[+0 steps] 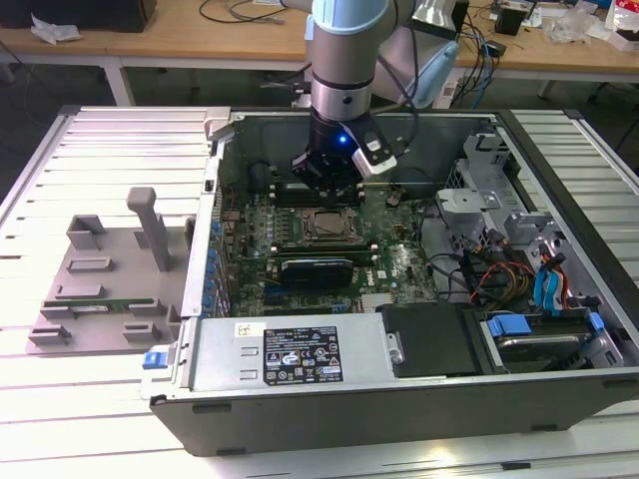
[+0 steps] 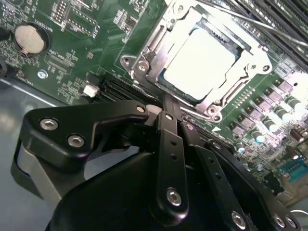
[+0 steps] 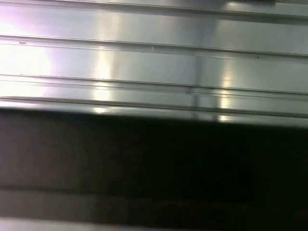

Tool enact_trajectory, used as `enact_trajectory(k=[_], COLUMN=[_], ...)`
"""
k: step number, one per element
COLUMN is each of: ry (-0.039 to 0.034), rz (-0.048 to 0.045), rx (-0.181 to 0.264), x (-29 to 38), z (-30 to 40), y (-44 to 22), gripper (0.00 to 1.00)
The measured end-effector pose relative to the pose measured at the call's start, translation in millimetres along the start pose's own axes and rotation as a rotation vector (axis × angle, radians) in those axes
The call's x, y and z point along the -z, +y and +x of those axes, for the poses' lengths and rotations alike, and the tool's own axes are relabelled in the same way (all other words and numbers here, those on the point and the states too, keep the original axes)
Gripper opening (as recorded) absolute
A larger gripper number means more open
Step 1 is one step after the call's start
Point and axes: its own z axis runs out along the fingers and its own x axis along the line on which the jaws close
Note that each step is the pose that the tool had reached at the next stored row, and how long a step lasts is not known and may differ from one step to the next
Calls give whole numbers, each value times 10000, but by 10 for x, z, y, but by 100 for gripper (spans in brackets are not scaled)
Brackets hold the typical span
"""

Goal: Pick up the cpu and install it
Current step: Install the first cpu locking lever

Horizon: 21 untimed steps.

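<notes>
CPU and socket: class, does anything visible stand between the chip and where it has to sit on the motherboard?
Nothing visible does. In the second wrist view the cpu already lies inside the metal socket frame on the motherboard. The tool sits just beside the frame's edge, holding nothing.

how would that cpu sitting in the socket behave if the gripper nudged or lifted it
The cpu looks like a flat, rigid metal-topped square, so it likely would not flex or roll. Its shiny top suggests it may be slippery. Lying inside the socket frame, a sideways nudge would probably be stopped by that frame.
</notes>
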Motion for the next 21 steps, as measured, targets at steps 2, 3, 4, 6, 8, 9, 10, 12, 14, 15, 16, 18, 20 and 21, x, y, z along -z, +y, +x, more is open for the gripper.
enact_trajectory(k=[2, 3, 4, 6, 8, 9, 10, 12, 14, 15, 16, 18, 20, 21], ry=[2, 4, 6, 6, 7, 6, 6, 5, 5, 1, -4, -4, -5, -5], rz=[0, 2, 4, 0, -2, -15, -21, -35, -74, -89, -105, -149, -182, -183], rx=[0, -1, -1, -2, -1, 0, 1, 6, 31, 41, 53, 78, 106, 107], x=[-9, -15, -22, -42, -54, -57, -57, -57, -55, -57, -59, -60, -60, -58], z=[-27, -45, -62, -87, -100, -102, -105, -113, -127, -133, -143, -188, -193, -193], y=[-17, -31, -38, -39, -40, -39, -39, -39, -41, -40, -39, -41, -40, -40], gripper=[11, 11, 11, 11, 11, 11, 11, 11, 11, 11, 11, 11, 11, 11])
